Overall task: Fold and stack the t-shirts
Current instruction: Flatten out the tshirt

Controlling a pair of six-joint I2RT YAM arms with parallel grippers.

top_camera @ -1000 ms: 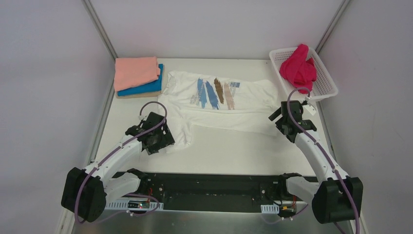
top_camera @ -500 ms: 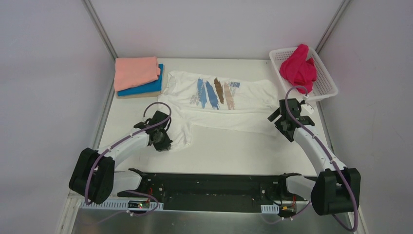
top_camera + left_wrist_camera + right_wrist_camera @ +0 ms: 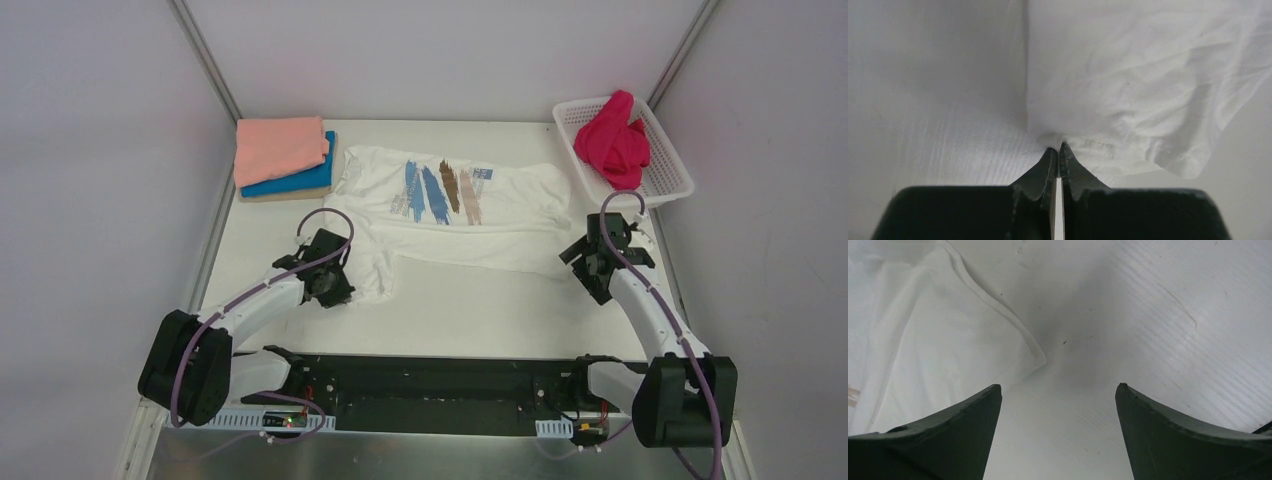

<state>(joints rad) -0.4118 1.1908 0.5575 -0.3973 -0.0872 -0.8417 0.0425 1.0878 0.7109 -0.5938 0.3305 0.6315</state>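
The white t-shirt (image 3: 450, 205) with blue and brown brushstrokes lies spread across the middle of the table. My left gripper (image 3: 340, 290) is shut on the hem at its near left corner (image 3: 1058, 137), the cloth puckered at the fingertips. At the shirt's right end my right gripper (image 3: 590, 262) stands open just over the table, with the shirt's corner (image 3: 1040, 359) a little ahead of the fingers and nothing between them. A folded salmon-pink t-shirt (image 3: 280, 148) rests on a folded bright blue one (image 3: 300, 180) at the back left. The magenta t-shirt (image 3: 612, 140) lies crumpled in the basket.
The white lattice basket (image 3: 672, 170) stands at the back right, close behind my right arm. A brown board (image 3: 270, 196) lies under the folded stack. Grey walls enclose the table on the left, right and back.
My left gripper has come down onto the shirt's near left corner and shut on the hem. My right gripper has shifted slightly toward the table's near edge and lower, and its jaws have begun to narrow.
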